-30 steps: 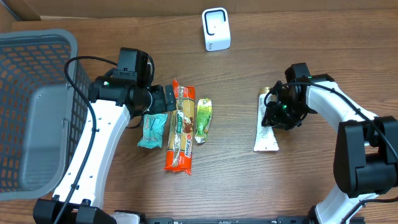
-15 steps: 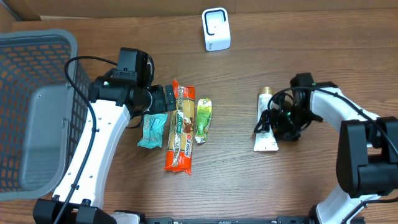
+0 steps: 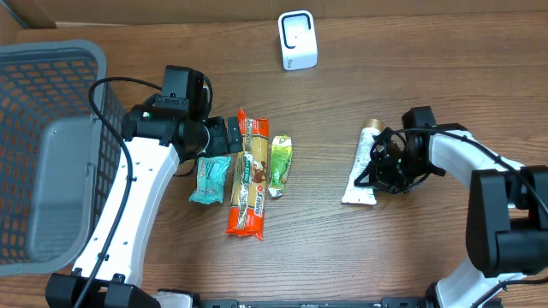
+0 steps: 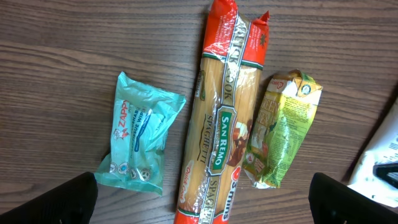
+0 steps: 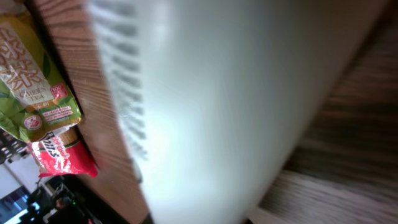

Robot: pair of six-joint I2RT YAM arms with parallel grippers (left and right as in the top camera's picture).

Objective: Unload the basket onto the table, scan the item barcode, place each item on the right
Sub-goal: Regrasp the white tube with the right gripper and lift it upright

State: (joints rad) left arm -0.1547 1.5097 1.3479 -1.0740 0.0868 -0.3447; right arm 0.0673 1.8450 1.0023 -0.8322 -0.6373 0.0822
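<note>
A white tube (image 3: 363, 161) with a gold cap lies slanted on the wooden table at the right. My right gripper (image 3: 378, 171) presses low against its right edge, shut on the tube, which fills the right wrist view as a blurred white tube (image 5: 217, 106) that hides the fingers. The white barcode scanner (image 3: 297, 40) stands at the back centre. My left gripper (image 3: 224, 135) hovers open over the row of packets, its dark fingertips (image 4: 59, 199) in the bottom corners of the left wrist view, holding nothing.
An orange spaghetti pack (image 3: 248, 175), a green tea packet (image 3: 279, 165) and a teal wipes pack (image 3: 211, 179) lie side by side left of centre. A grey mesh basket (image 3: 51, 145) takes up the left edge.
My right gripper slid down along the tube, then shut. The tube shifted slightly left and tilted. The left arm has not moved.
</note>
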